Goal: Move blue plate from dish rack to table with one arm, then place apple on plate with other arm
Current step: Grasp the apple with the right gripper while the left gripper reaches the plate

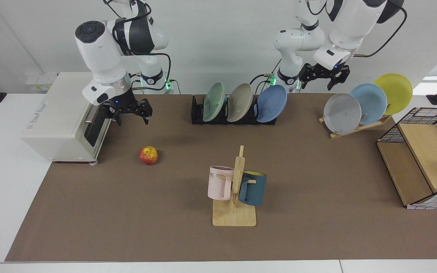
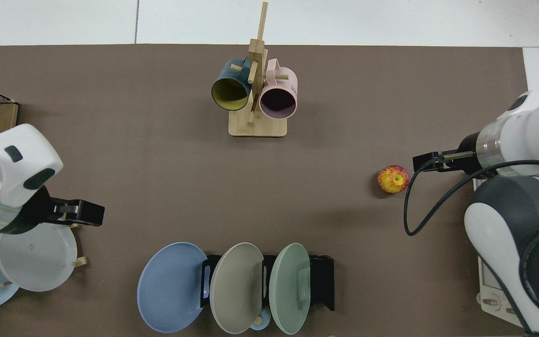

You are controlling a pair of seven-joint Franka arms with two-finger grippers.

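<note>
Brown felt-like matting covers the large rectangular table [image 1: 317,227] [image 2: 391,84], which has white edges. The white toaster oven [image 1: 57,117] stands at the mat's edge, on the side of the right arm's base. The low black slotted plastic dish rack [image 1: 197,112] [image 2: 323,281] carries 3 leaning plates: a pale green plate [image 1: 214,101] [image 2: 289,288], a beige plate [image 1: 240,102] [image 2: 236,286] and the round matte periwinkle-blue plate [image 1: 271,103] [image 2: 171,286], which sits in the end slot nearest the left arm's side. A slanted light wooden rack [image 1: 359,127] near that side holds 3 further plates in grey, sky blue and yellow. A wooden mug tree [image 1: 235,197] [image 2: 256,89] stands in the middle of the mat with 1 pink mug [image 1: 219,182] [image 2: 277,96] and 1 dark teal mug [image 1: 253,187] [image 2: 230,89] hung on it. The left gripper [image 1: 320,79] [image 2: 92,215] hangs in the air between the dish rack and the wooden rack, above and beside the periwinkle-blue plate without touching it; its fingers stand apart. The right gripper [image 1: 131,115] hangs in front of the toaster oven, above and behind the small round red-and-yellow apple [image 1: 148,155] [image 2: 393,179], fingers spread and empty. The apple rests on the mat, well apart from the dish rack.
</note>
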